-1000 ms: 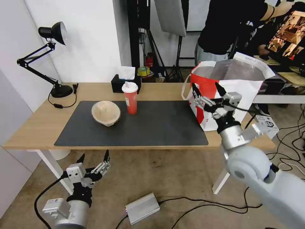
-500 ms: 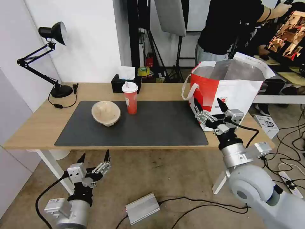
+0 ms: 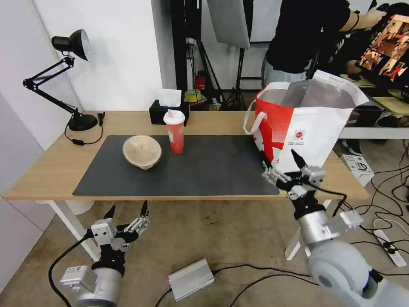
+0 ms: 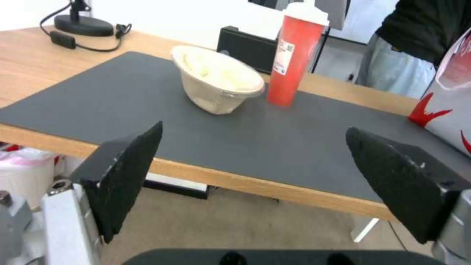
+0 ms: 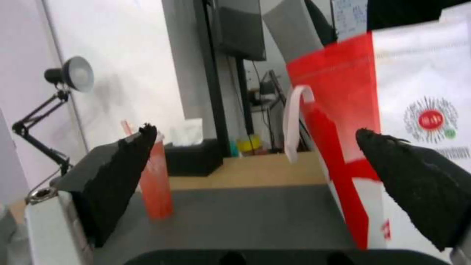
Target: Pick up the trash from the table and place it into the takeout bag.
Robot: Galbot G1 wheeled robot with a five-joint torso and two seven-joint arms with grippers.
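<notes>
Beside the table (image 3: 213, 123) edge, both grippers, right gripper (image 3: 281, 164) and left gripper (image 3: 127, 210), hang spread wide, empty.

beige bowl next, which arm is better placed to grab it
Probably left. The open left gripper hangs below the table edge on the beige bowl's side; the open right gripper sits by the takeout bag.

My head view is evenly bright, shadows soft, lines bowing at its edges. My right wrist view is smeared, the takeout bag (image 5: 392, 121) washed pale. My left wrist view is sharper; my near fingertips (image 4: 127, 173) are blurred.
</notes>
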